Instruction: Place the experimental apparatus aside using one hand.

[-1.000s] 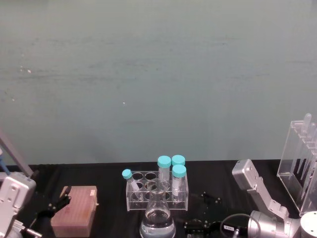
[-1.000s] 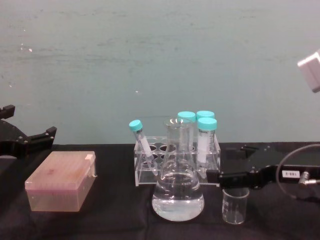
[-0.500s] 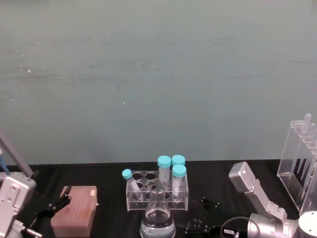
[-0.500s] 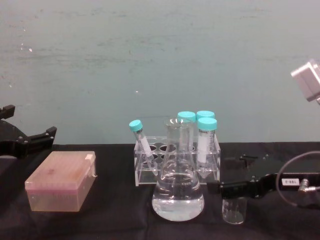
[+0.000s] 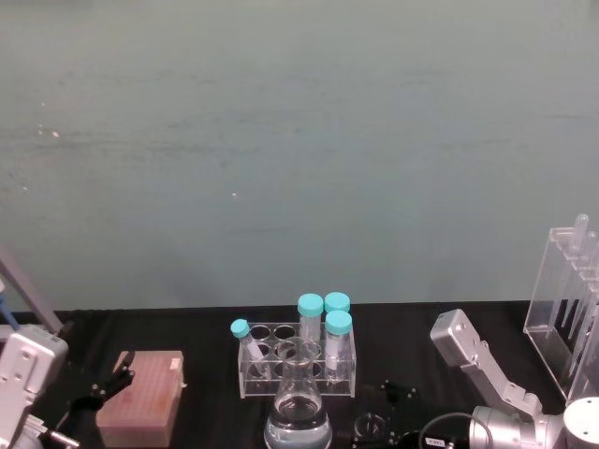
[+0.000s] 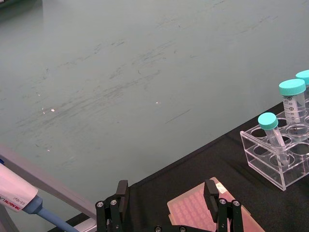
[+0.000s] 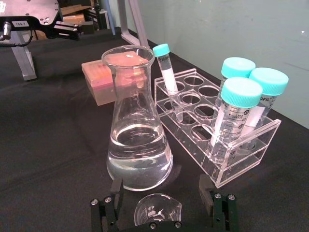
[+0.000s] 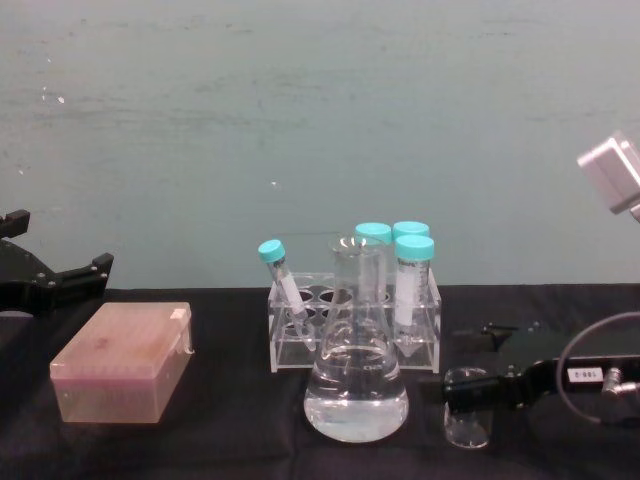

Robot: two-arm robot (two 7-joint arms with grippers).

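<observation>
**A:** Where is our right gripper point(image 7: 160, 193)?

**B:** It is low by the front edge of the black table point(image 8: 220, 430). The small clear glass beaker point(image 8: 467, 410) sits between its fingers. The fingers are spread wide and do not seem to touch the glass.

**A:** So we are at the grabbing step?

**B:** We think so. Next we need to squeeze gently, lift, and carry the beaker toward the right edge, where the tall clear plastic rack point(image 5: 566, 318) stands.

**A:** What is close by?

**B:** The big cone-shaped glass flask point(image 8: 355, 385), with water in it, is just beside the beaker. The low clear rack of teal-capped tubes point(image 8: 350, 320) sits behind. We must not bump them.

**A:** And our left gripper point(image 6: 166, 198)?

**B:** It hangs spread open by the left edge, over the pink box point(image 8: 120, 360).
</observation>
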